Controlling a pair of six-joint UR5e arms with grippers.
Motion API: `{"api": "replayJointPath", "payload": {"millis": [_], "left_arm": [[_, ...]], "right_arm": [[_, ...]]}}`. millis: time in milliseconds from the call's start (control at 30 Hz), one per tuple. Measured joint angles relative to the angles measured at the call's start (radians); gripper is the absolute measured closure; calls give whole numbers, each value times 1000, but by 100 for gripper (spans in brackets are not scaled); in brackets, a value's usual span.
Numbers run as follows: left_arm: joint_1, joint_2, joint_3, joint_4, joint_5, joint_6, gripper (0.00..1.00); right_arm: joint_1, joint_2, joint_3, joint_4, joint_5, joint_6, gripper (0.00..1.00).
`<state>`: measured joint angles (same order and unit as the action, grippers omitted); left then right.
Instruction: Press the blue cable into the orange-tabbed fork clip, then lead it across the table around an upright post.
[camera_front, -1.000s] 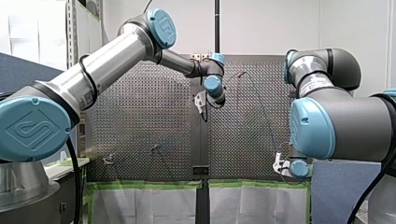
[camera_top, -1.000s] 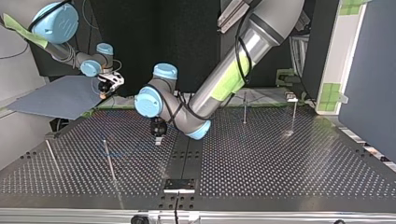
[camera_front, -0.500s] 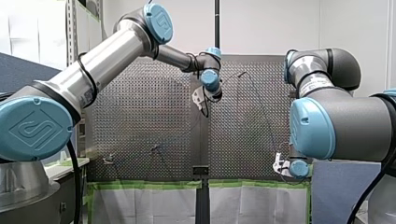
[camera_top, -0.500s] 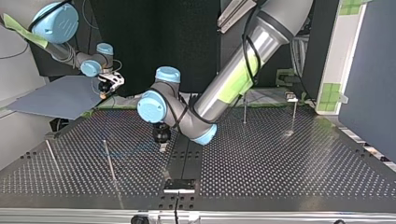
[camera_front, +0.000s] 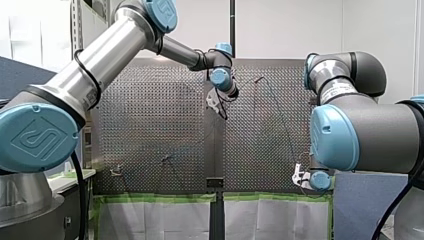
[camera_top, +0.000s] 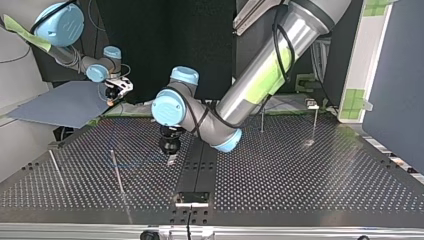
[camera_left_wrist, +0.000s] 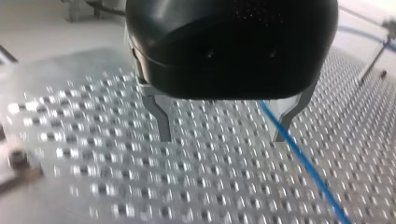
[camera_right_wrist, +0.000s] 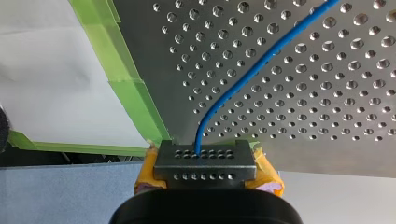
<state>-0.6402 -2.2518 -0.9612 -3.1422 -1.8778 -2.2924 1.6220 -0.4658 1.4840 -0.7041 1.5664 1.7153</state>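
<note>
Thin blue cable (camera_left_wrist: 303, 158): one stretch hidden behind black left gripper (camera_left_wrist: 222, 138) housing; other end cut by picture edge. Perforated metal table (camera_left_wrist: 93, 186): holes beside gripper blurred.

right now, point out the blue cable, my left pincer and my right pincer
blue cable (camera_right_wrist: 243, 77): right wrist view, middle of its visible run.
left pincer (camera_left_wrist: 222, 137): left wrist view, midway between its open fingertips.
right pincer (camera_right_wrist: 204, 158): right wrist view, between the tips, where it clamps the cable.
</note>
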Motion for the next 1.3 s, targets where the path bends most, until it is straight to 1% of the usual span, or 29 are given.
{"api": "replayJointPath", "payload": {"millis": [133, 267, 400, 467, 567, 733, 867, 1000, 1167, 1300], "left_arm": [[-11, 20, -38, -2, 37, 13, 0], [-21, 38, -73, -29, 72, 35, 0], [-29, 48, -108, -52, 105, 46, 0], [-35, 54, -118, -62, 113, 52, 0], [-42, 71, -124, -68, 105, 68, 0], [-49, 113, -126, -62, 79, 108, 0], [-52, 154, -123, -37, 77, 148, 0], [-55, 178, -108, -17, 101, 186, 0], [-60, 184, -80, -8, 141, 231, 0], [-66, 183, -54, -12, 160, 271, 0]], "right_arm": [[0, 0, 0, 3, 0, -1, 100], [1, 0, 0, 7, 0, -1, 100], [2, 0, 0, 10, 0, -2, 100], [2, 0, 0, 10, 0, -2, 100], [2, 0, 0, 11, 0, -2, 100], [2, 0, 0, 11, 0, -2, 100], [2, 0, 0, 11, 0, -2, 100], [2, 0, 0, 11, 0, -1, 100], [-1, 0, 0, 11, 0, 0, 100], [-2, 0, 0, 11, 0, 2, 100]]}}
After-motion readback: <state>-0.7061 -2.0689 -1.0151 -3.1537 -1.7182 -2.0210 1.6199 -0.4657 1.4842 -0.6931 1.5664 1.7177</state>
